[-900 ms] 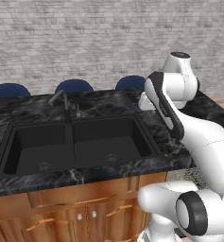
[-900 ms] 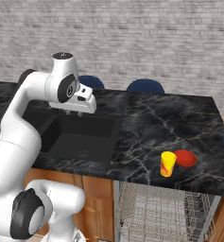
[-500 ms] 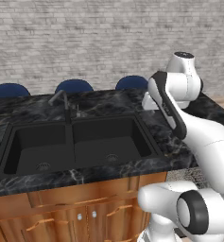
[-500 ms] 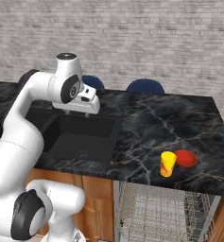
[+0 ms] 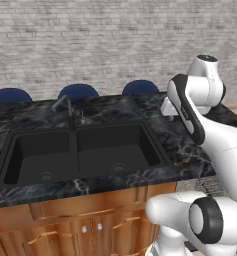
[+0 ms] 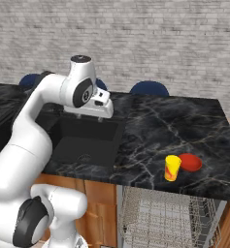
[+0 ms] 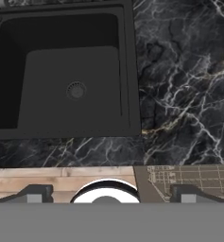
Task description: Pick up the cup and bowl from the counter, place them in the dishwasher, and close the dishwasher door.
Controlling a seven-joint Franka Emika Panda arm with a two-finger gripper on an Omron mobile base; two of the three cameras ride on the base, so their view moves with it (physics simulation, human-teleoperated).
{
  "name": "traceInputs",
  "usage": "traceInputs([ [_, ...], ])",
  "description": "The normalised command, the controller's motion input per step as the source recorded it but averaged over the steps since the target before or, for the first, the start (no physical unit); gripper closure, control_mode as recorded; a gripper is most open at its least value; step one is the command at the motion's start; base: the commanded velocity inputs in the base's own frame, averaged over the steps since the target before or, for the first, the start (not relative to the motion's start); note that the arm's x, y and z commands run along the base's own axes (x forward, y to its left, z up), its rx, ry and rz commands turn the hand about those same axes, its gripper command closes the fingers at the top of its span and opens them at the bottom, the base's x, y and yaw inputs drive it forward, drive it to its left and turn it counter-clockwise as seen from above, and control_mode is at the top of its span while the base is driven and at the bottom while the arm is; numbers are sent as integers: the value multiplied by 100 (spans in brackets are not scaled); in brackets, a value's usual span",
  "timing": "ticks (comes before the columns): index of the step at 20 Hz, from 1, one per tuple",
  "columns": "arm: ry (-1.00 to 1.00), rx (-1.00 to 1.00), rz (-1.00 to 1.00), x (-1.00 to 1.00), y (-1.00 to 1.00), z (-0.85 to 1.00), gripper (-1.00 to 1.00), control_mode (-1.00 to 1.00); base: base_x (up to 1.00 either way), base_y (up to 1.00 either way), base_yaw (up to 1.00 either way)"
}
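Tool [image 6: 98,112] is seen held above the right basin of the sink [image 6: 85,140], well apart from the task items; nothing is held, and the finger tips [image 7: 35,194] are seen spread wide at the bottom corners of the hand view. In that view the sink basin [image 7: 71,75] with its drain is seen below the hand, with veined worktop [image 7: 184,85] beside it and the wire rack [image 7: 189,177] at the lower edge. Cup [image 6: 172,167] is seen standing upright on the worktop [image 6: 155,126] near its front edge, yellow with a reddish mark on its side. Bowl [image 6: 190,162] is placed just beside the cup on its far-right side; whether they are touching cannot be told. Both sit directly above the dishwasher [image 6: 165,218], whose grey wire-mesh rack is seen pulled out below the worktop edge; the door panel itself cannot be made out. In the left base view the double sink [image 5: 80,152] and faucet [image 5: 65,107] are seen to the left of the arm, with wooden cabinets [image 5: 80,225] under them and blue chair backs [image 5: 79,91] behind the worktop against a brick wall [image 5: 90,45].
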Motion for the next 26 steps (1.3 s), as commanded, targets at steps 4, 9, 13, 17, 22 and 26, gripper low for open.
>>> traceInputs([
  [4,0,0,0,0,-34,0,-100,-100,0,0,0],
  [9,0,0,0,0,-36,0,-100,-100,0,0,0],
  [13,0,0,0,0,-38,0,-100,-100,0,0,0],
  [17,0,0,0,0,-37,-4,-100,-100,0,0,0],
  [22,0,0,0,0,-38,-12,-100,-100,0,0,0],
  [26,0,0,0,1,-39,-24,-100,-100,0,0,0],
])
